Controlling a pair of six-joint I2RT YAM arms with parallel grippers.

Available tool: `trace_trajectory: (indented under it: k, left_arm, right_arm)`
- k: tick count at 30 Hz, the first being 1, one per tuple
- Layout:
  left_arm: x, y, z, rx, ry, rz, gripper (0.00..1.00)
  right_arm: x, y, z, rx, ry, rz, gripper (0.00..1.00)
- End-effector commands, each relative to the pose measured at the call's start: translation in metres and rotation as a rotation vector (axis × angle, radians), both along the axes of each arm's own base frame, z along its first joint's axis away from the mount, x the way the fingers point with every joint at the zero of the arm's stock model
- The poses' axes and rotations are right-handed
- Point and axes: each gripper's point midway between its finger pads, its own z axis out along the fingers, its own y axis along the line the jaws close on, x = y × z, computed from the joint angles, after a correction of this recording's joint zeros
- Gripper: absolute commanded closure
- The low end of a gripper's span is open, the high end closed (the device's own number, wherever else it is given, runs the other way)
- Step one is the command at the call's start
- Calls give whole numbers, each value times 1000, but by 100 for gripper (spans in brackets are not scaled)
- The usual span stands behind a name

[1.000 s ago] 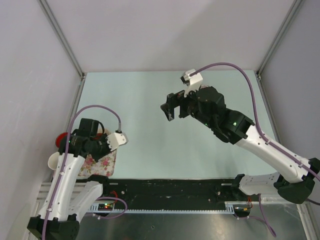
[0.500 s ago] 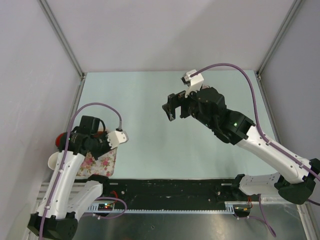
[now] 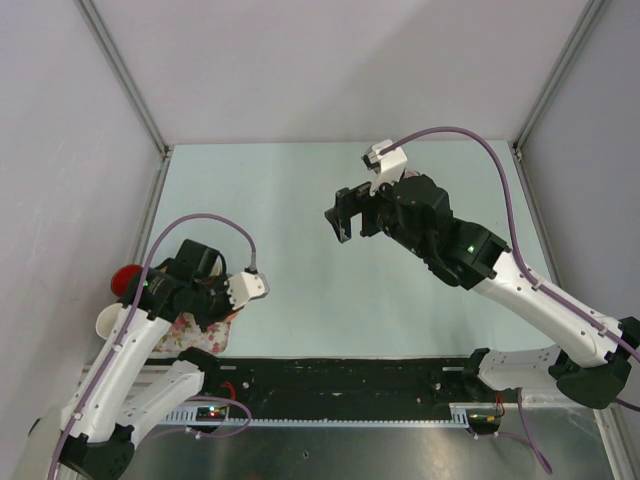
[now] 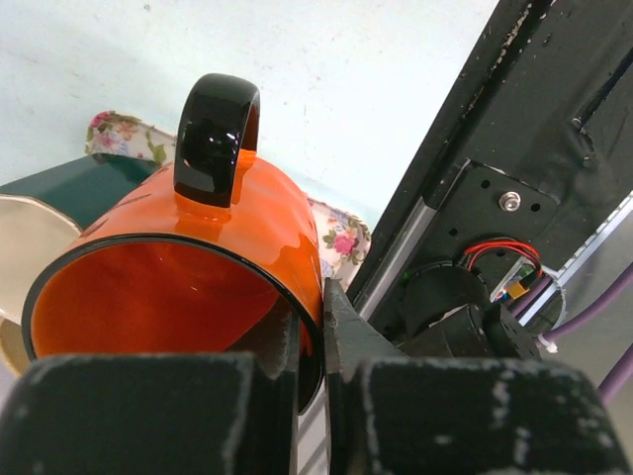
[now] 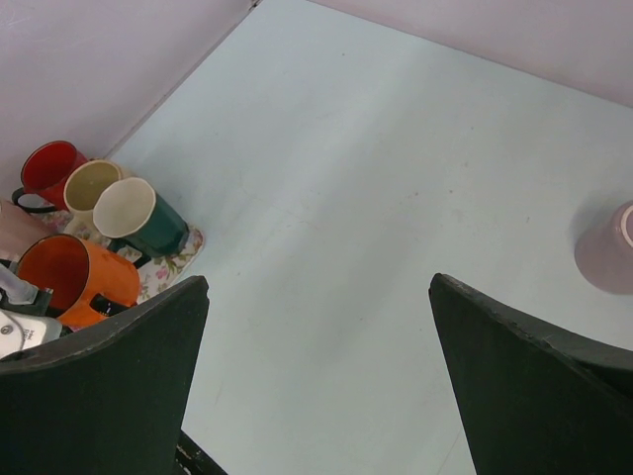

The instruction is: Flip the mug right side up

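Left arm [image 3: 112, 358] and right arm [image 3: 545, 300]: white shells, chunky black joints, purple cables [image 3: 470, 132] looping off, tiny green LED [image 3: 466, 249].

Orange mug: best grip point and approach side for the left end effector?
Orange mug: take the rim wall from the open mouth, one finger inside, one outside, as the left end effector pinches it. The mouth faces the wrist and the handle sits away from that spot.

An orange mug [image 4: 247, 213], black-rimmed, with glossy black handle [image 4: 213, 139]; a tray [image 4: 341, 240] in pink-rose floral print; a green mug [image 5: 163, 233] lined cream; a red mug [image 5: 46, 163]; a pink cup [image 5: 605, 252]; a pale mint table [image 5: 376, 178].
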Motion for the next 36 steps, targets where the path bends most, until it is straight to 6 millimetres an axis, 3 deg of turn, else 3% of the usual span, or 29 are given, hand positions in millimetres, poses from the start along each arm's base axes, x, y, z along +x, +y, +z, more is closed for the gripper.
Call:
trace_trajectory:
  k: [1,12,17,22,26,30,31,33,34,36]
  left_arm:
    - [-60,30,-13,124,227,38,100]
    - [-46,67,-12,317,119,24,100]
    - [-46,62,-11,301,146,44,100]
    - [-45,51,2,214,109,149,100]
    - [-49,41,8,129,80,159,100]
    - [-51,35,11,86,69,140,100]
    - [-51,33,12,76,68,132,100]
    - [-52,28,16,45,60,116,100]
    - [-52,25,19,27,55,107,100]
    - [-51,17,28,-21,41,86,100]
  right_arm:
    - [0,-3,7,2,-25,-9,0]
    - [-2,-5,3,-20,-15,-1,1]
    - [-5,-11,2,-29,-16,-10,1]
    - [-7,-8,0,-16,-5,2,1]
    - [-14,28,-13,51,88,113,1]
    - [-36,87,-44,69,194,340,1]
    - [-49,103,-50,62,194,464,3]
    - [-76,124,-59,67,139,706,5]
    - [-87,127,-76,63,121,794,6]
    - [-100,131,-79,110,-31,937,6]
